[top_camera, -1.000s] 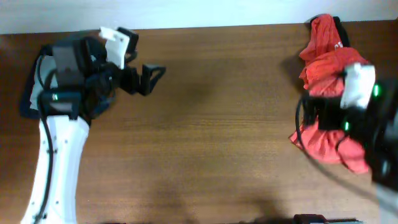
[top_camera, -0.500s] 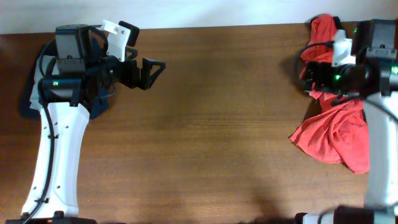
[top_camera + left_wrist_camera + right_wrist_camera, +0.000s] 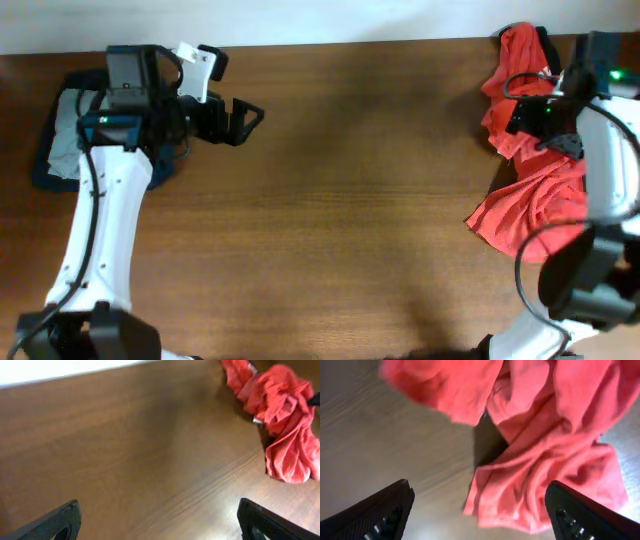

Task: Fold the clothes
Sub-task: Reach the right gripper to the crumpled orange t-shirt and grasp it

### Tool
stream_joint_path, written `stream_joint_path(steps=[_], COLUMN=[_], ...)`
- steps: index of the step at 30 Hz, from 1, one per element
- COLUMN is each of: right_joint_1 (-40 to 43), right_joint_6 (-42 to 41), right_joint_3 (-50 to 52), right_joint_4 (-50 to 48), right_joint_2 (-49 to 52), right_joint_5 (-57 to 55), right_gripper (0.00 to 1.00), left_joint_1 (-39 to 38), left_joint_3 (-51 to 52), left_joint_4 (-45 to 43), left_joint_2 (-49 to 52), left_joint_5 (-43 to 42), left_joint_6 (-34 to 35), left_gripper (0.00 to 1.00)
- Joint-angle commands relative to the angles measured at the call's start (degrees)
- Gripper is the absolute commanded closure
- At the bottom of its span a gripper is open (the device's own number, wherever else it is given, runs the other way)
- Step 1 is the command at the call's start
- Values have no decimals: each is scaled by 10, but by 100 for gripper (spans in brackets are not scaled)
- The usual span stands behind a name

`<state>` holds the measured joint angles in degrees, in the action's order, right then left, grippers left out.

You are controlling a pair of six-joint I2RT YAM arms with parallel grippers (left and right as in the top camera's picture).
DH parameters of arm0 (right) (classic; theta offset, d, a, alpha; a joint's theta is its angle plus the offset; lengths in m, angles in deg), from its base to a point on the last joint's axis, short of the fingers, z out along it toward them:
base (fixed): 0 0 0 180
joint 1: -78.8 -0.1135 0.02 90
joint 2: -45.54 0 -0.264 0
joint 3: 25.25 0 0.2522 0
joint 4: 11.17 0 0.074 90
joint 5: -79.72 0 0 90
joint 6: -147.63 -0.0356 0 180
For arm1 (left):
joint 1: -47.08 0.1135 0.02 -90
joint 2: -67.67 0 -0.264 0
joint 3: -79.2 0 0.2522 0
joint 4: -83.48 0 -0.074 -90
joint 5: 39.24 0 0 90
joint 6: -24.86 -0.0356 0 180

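Observation:
A crumpled heap of red-orange clothes lies at the table's right edge, stretching to the far corner. My right gripper hovers over its upper part. In the right wrist view it is open, with red cloth below and between the fingers and nothing gripped. My left gripper stands open over bare wood at the far left. The left wrist view shows it empty, with the red heap far ahead. A pale grey-blue garment lies on a dark navy one under the left arm.
The brown wooden table runs between the two arms. Its far edge meets a white wall. The white left arm crosses the left side. The right arm's links and cables hang over the red heap.
The right arm has swung from over the near part of the red heap towards its far part, and its jaws have narrowed slightly. The left arm has shifted a little.

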<state>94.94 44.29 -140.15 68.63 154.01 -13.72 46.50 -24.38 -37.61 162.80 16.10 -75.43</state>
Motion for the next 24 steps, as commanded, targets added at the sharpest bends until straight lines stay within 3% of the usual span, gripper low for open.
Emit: stream_joint_path(steps=[1, 6, 12, 21, 24], right_joint_1=[1, 1, 0, 0, -1], right_joint_6=[-19, -4, 30, 41, 40], right_joint_3=[-4, -4, -4, -4, -4], right_joint_4=[-29, -103, -194, -221, -226], right_joint_2=[37, 73, 103, 138, 155], right_joint_5=[-29, -32, -26, -23, -3], right_gripper=[13, 16, 38, 39, 34], left_joint_1=[-2, -2, -2, -2, -2], left_joint_3=[-12, -12, -12, -12, -12], left_joint_4=[8, 7, 8, 4, 3], left_joint_2=[14, 16, 16, 16, 16], left_joint_5=[6, 6, 25, 30, 30], left_joint_6=[-1, -1, -1, -1, -1], left_gripper=[1, 1, 1, 1, 1])
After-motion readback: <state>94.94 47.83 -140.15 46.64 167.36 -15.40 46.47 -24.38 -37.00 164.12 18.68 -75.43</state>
